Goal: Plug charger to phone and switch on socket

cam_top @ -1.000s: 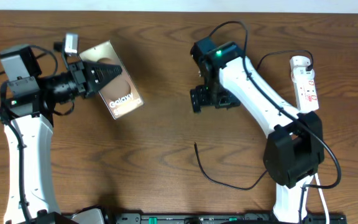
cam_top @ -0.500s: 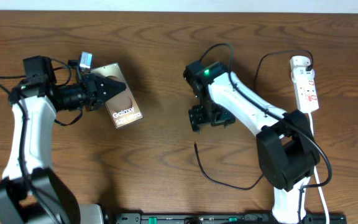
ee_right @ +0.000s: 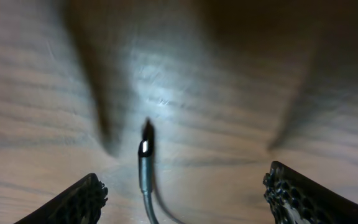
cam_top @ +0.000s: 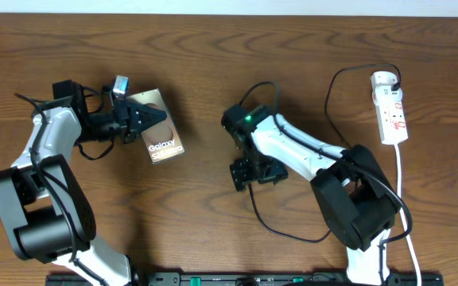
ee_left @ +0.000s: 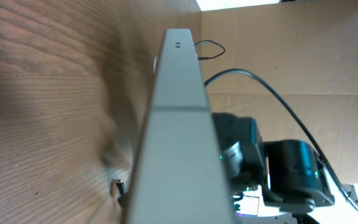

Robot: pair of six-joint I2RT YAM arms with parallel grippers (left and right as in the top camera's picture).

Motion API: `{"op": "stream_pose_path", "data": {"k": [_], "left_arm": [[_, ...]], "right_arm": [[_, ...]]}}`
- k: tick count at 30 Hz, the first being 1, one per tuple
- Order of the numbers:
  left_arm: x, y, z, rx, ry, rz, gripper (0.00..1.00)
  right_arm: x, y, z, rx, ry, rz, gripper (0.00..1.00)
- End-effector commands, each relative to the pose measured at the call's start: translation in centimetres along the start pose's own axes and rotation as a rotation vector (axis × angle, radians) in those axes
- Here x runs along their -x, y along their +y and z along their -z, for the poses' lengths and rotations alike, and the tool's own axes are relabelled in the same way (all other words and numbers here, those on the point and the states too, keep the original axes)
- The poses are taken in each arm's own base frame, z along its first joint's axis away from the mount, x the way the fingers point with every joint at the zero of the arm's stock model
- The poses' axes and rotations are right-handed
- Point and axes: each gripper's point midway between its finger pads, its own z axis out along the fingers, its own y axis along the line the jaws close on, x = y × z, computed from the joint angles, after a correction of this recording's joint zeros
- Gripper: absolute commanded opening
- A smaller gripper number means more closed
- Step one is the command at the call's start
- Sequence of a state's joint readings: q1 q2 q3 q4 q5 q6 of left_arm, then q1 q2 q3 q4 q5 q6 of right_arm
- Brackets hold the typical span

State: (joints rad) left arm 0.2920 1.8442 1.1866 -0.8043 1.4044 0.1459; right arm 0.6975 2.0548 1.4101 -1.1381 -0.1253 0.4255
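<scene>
Wood-grain table (cam_top: 213,63): left gripper (cam_top: 144,119) clamped on flat, slab-like phone (cam_top: 165,139); right gripper (ee_right: 185,186) spread wide, empty, straddling thin black charger (ee_right: 144,155) tip.

The flat, pale-edged phone (cam_top: 164,137), its brownish screen reading "Galaxy", sits askew over the tabletop's left half. It is screen up, with its long left side pinched in the closed left gripper (cam_top: 144,119). The thin black charger cable (cam_top: 277,233) curls near the front edge, its small plug tip (ee_right: 144,148) lying on the wood. The narrow white power strip (cam_top: 392,111) lies by the far right corner, rounded end toward the far edge.
</scene>
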Motion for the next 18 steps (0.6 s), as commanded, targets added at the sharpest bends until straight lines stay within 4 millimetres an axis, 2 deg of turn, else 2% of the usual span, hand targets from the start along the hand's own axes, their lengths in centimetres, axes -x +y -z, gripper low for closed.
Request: {"op": "stream_pose_path", "data": {"k": [1,9,15,18], "left_arm": [[0.3,-1.4,0.2,-0.061,-0.013,-0.053,0.07],[0.3,-1.4,0.2,-0.060,-0.013,-0.053,0.07],[0.4,-1.4,0.2,-0.060,-0.014,-0.055,0.07],[0.4,-1.4,0.2,-0.060,-0.014,-0.059,0.07]], "right_arm": [[-1.2,1.0,-0.7,0.002,0.020,-0.016,0.81],[-2.4,1.5,-2.9,-0.024,0.022,-0.080,0.73],[-2.5,1.3,-4.0,-0.023,0.010,-0.104,0.69],[-2.1,1.2,-4.1,-0.029,-0.009,-0.103,0.63]]}}
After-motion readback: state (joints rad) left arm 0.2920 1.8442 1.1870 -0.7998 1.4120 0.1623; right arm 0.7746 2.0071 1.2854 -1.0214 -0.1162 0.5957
